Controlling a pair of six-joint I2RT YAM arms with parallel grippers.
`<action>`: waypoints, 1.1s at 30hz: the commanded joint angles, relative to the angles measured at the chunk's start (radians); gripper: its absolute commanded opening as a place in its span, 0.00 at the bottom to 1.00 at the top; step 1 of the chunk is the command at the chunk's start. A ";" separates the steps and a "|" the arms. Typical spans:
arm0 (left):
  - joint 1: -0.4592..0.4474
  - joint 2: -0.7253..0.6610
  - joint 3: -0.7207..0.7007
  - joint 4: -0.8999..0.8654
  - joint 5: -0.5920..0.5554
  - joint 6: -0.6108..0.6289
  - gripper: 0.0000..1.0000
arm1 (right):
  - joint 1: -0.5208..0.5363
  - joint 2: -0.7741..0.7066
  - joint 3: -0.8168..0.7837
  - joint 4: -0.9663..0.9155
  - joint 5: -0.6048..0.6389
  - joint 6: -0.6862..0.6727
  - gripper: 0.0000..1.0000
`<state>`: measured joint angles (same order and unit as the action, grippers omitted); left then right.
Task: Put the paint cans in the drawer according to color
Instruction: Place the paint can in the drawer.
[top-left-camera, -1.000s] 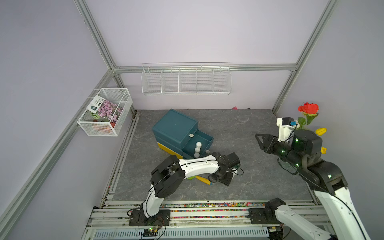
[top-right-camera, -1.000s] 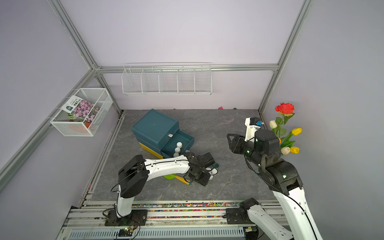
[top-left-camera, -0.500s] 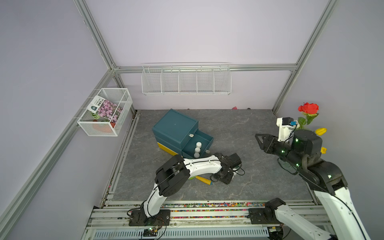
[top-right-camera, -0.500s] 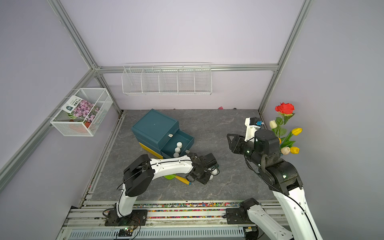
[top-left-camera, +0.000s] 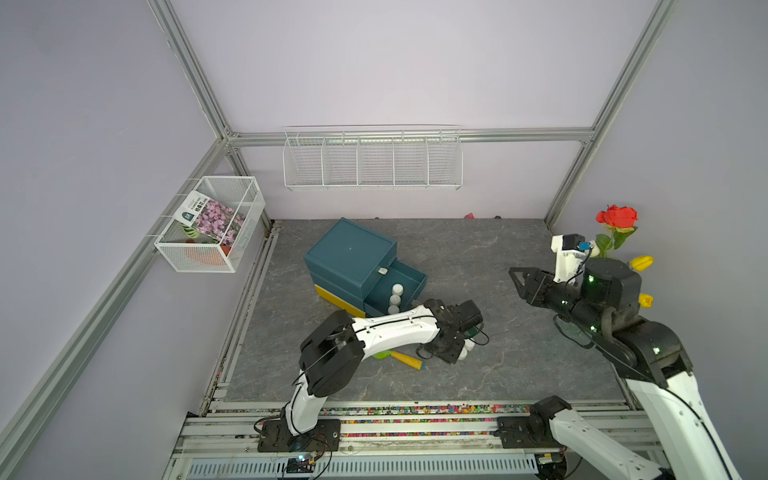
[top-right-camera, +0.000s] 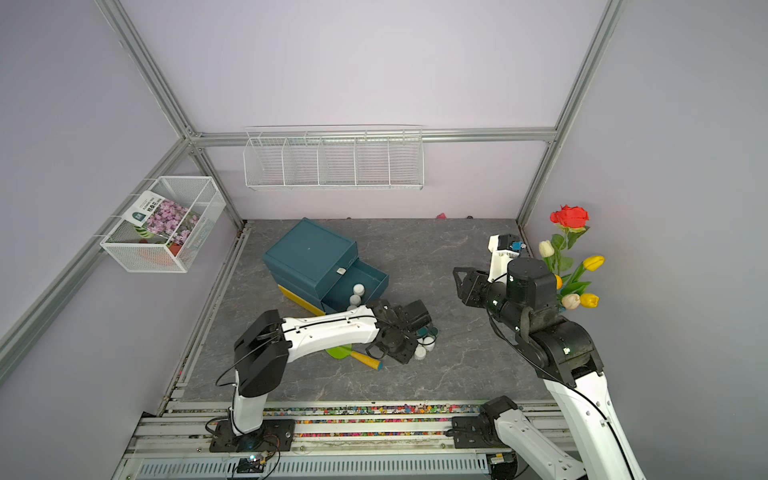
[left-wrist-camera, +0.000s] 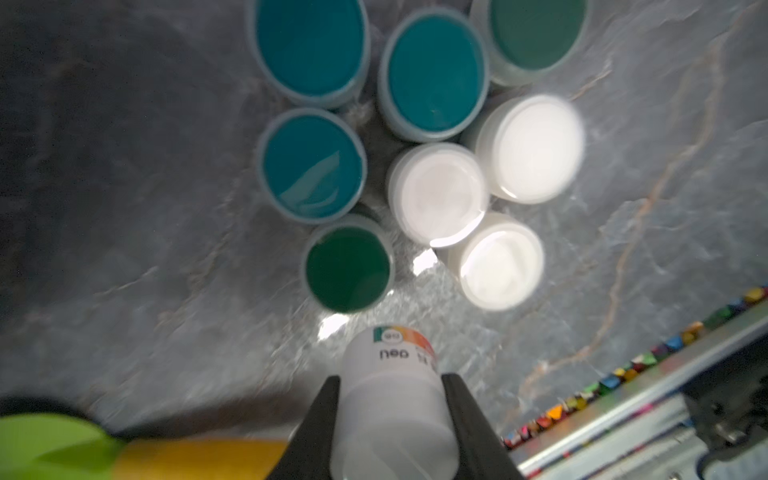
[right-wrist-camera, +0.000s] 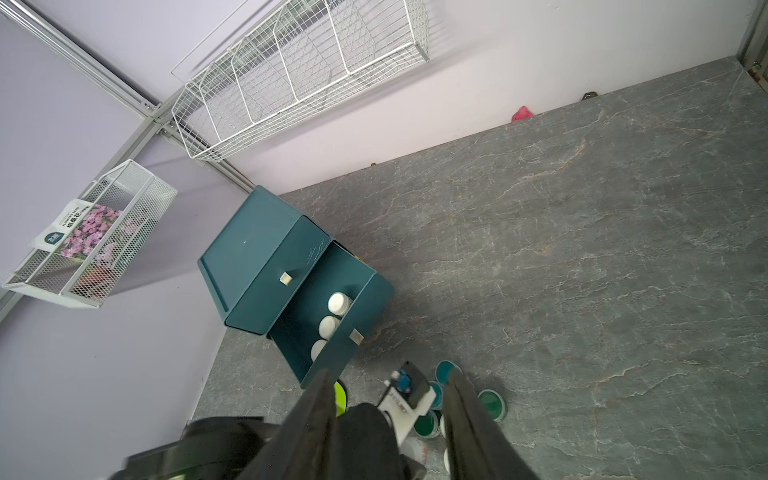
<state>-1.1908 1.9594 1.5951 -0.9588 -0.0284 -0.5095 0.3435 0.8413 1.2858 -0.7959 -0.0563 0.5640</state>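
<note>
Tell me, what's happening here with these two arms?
The robot is sorting paint cans into a drawer by color. Its left gripper is shut on a white can, beside a cluster of teal, green and white cans standing on the table. The drawer is pulled open, with three white cans already inside. The right gripper hangs open and empty above the table, apart from the cluster.

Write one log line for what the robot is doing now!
left end effector: shut on white paint can | right end effector: open, empty | drawer: open, three white cans inside | table: more cans waiting
</note>
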 joint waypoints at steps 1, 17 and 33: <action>0.003 -0.100 0.165 -0.186 -0.134 -0.011 0.18 | -0.003 0.012 0.004 0.031 0.000 0.001 0.45; 0.369 0.029 0.496 -0.262 -0.227 0.195 0.19 | -0.003 0.017 -0.022 0.093 -0.008 0.021 0.45; 0.410 0.170 0.410 -0.170 -0.215 0.206 0.19 | -0.004 0.028 -0.014 0.088 -0.008 0.013 0.45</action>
<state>-0.7795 2.1296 2.0483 -1.1603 -0.2428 -0.3161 0.3435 0.8677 1.2800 -0.7261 -0.0566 0.5758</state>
